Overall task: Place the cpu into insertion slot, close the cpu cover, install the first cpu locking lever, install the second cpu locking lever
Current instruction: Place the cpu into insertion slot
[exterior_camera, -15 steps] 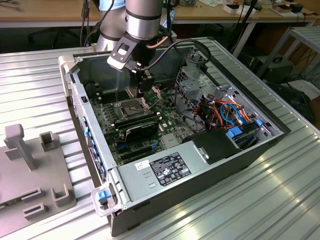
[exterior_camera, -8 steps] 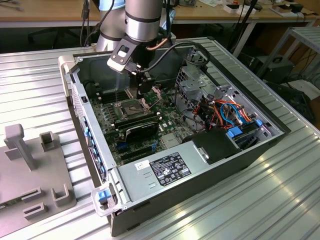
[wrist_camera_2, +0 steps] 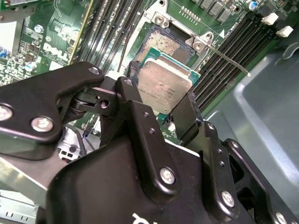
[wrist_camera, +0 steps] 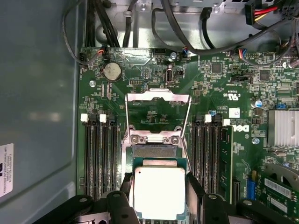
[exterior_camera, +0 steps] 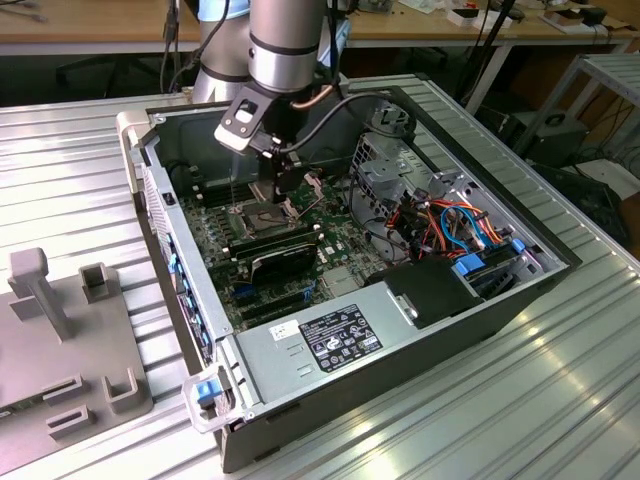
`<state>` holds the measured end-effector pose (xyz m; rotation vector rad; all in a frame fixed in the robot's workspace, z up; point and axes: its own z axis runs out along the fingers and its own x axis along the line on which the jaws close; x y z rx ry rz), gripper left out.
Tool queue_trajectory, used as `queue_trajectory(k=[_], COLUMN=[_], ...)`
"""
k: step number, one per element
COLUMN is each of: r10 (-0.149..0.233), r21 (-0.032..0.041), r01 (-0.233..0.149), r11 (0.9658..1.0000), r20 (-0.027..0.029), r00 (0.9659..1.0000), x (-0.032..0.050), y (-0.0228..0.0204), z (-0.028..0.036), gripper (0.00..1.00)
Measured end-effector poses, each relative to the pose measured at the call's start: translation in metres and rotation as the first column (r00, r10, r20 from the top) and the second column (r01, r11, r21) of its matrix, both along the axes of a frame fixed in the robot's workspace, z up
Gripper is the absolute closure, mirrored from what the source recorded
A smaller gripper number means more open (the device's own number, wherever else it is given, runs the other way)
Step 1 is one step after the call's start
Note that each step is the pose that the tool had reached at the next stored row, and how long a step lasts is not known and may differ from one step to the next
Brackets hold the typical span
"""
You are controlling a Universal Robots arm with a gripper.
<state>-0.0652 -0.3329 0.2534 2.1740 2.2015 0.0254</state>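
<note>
Inside the open computer case [exterior_camera: 350, 412] on the ribbed metal surface [exterior_camera: 520, 400], the arm [exterior_camera: 285, 50] reaches down to the motherboard [wrist_camera: 224, 84]. The jaws are closed on the cpu [wrist_camera: 159, 191], pinching two opposite edges, metal top up. In both wrist views the cpu [wrist_camera_2: 164, 91] sits over part of the insertion slot [wrist_camera: 156, 151], with the rest of the slot's dark pin field exposed; can't tell whether it is touching. The cpu cover [wrist_camera: 159, 97] is flipped open, standing up off its hinge beside the slot. One thin locking lever [wrist_camera_2: 229, 58] sticks out free in the second wrist view. Memory slots [wrist_camera: 100, 158] flank the socket on both sides, close to the jaws. Coin battery [wrist_camera: 112, 71] and cables [wrist_camera: 187, 28] lie beyond the cover. Grey fixture [exterior_camera: 60, 330] is outside the case on the exterior view's left.
</note>
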Motion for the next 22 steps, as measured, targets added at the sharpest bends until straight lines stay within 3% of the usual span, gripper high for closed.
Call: queue_trajectory(k=[17, 22], r10=[0.0, 0.0], r21=[0.0, 0.0003], r01=[0.0, 0.0], r11=[1.0, 1.0], r20=[0.0, -0.0001], r00=[1.0, 1.0], x=[0.0, 0.0], y=[0.0033, 0.0033], z=[-0.0361, -0.0391], gripper=[0.46, 0.46])
